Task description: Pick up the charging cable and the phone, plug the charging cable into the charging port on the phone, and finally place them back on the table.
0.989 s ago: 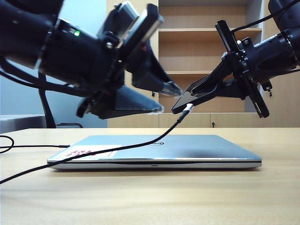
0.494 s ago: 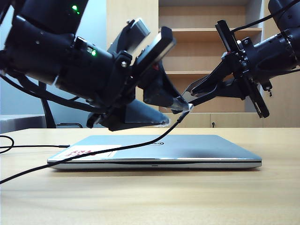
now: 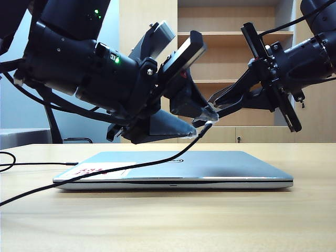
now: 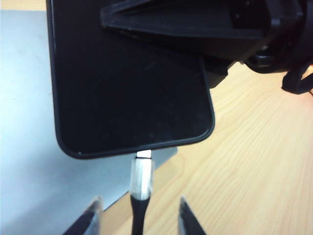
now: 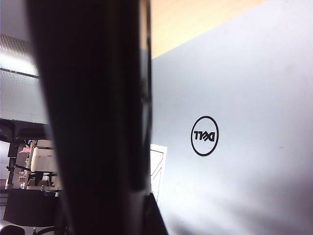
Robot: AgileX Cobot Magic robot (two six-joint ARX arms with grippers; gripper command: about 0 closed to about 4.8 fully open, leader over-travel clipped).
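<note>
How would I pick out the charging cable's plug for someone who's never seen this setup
Start at the closed silver laptop lying on the table. A thin black charging cable climbs from the left across its lid to where the two end effectors meet above it. Its tip is the plug, a short silver-white sleeve touching the bottom edge of the black phone; nothing else there is pale.

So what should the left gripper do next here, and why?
Probably close the left gripper on the charging cable plug and press it home. Its open fingers straddle the plug without touching, and a sliver of white tip shows at the phone edge, so it looks not fully seated. The right gripper holds the phone.
</note>
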